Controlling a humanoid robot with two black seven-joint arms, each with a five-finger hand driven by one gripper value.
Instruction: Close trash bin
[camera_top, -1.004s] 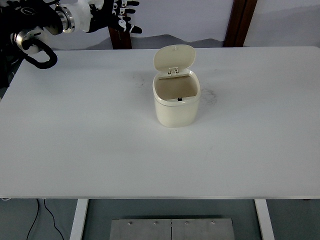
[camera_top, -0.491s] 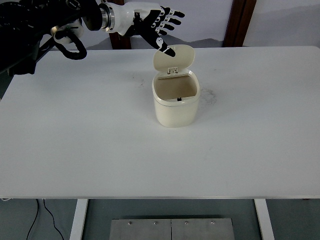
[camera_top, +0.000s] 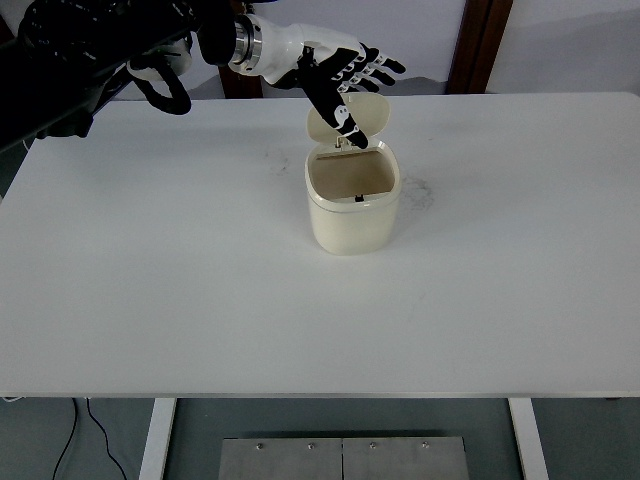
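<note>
The left hand (camera_top: 345, 75) is over the raised lid (camera_top: 350, 122), its 5 fingers (camera_top: 372, 70) spread apart and holding nothing; the thumb hangs in front of the lid's upper face, at or just off the plastic, and contact cannot be confirmed. The lid stands upright on a hinge at the back rim of the bin (camera_top: 352, 205), which sits open near the middle of the bench (camera_top: 180, 300). No right hand shows.

The bin looks like thin, stiff, light plastic, probably smooth enough to skid on the bench. No grip seems needed: a gentle push forward and down on the lid's top edge should swing it shut, while a hard shove could tip or slide the bin.
</note>
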